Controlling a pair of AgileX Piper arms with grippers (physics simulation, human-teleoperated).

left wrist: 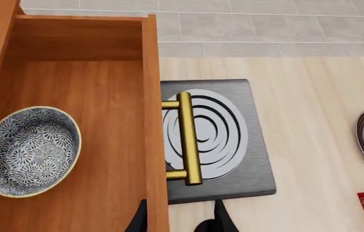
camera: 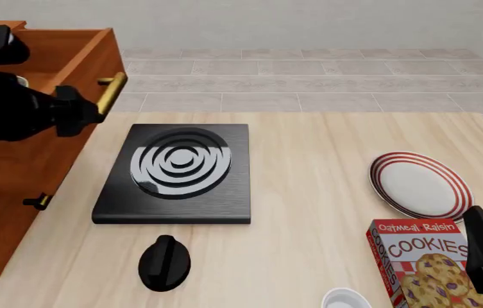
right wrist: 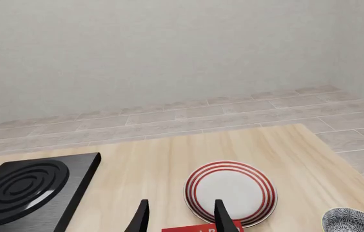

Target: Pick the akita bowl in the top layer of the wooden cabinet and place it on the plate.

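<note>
Nearest you in the front view sit a small white cup at the counter's front edge, an oatmeal raisin cookie box beside it and a black knob-like piece further left. Your right end effector hangs open over the cookie box, its two fingers apart with nothing between them; the plate lies just beyond on the counter. Your left end effector is also open and empty, its fingers either side of the top layer's front panel, near the brass handle. That drawer stands pulled out of the wooden cabinet at the counter's left. The akita bowl sits upright on the drawer floor. Below the drawer front lies a black stove plate with silver rings.
</note>
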